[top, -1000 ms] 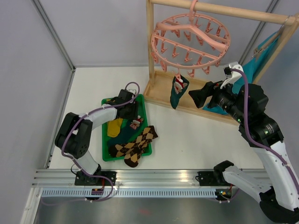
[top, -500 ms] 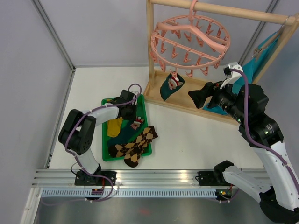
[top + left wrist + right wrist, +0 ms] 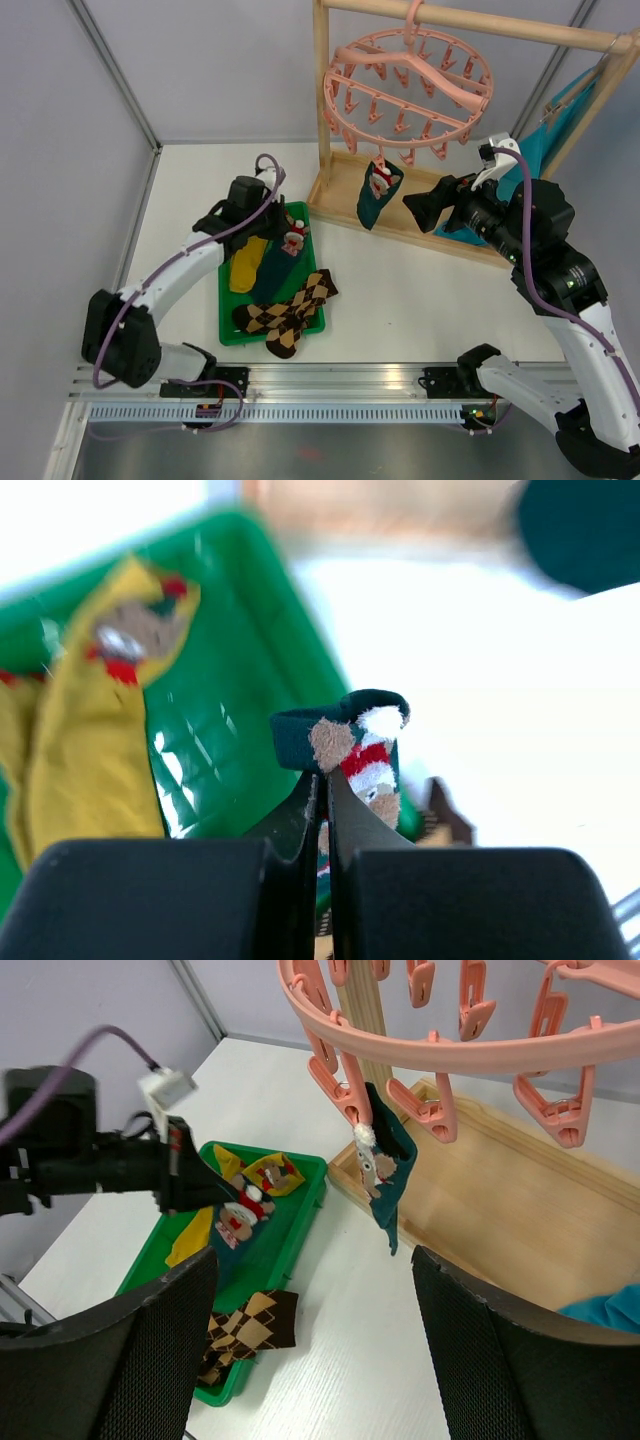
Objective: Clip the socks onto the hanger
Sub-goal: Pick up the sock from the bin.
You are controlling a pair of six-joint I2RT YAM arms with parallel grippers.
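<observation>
— Where do the socks sit?
— One dark teal Christmas sock [image 3: 378,195] hangs from a clip on the near rim of the pink hanger [image 3: 408,85]; the second teal sock [image 3: 293,240] is pinched at its cuff by the left gripper [image 3: 322,783], fingers pressed together on the fabric, over the far end of the green tray [image 3: 228,325].
— The others?
— The mustard sock [image 3: 245,268] lies in the tray; the argyle pair [image 3: 290,310] spills over its near right corner (one toe on the table [image 3: 400,290]).
— And the right gripper [image 3: 425,208]?
— Spread wide, holding nothing, just right of the hung sock; the hanger hooks over the wooden rack [image 3: 330,110].
</observation>
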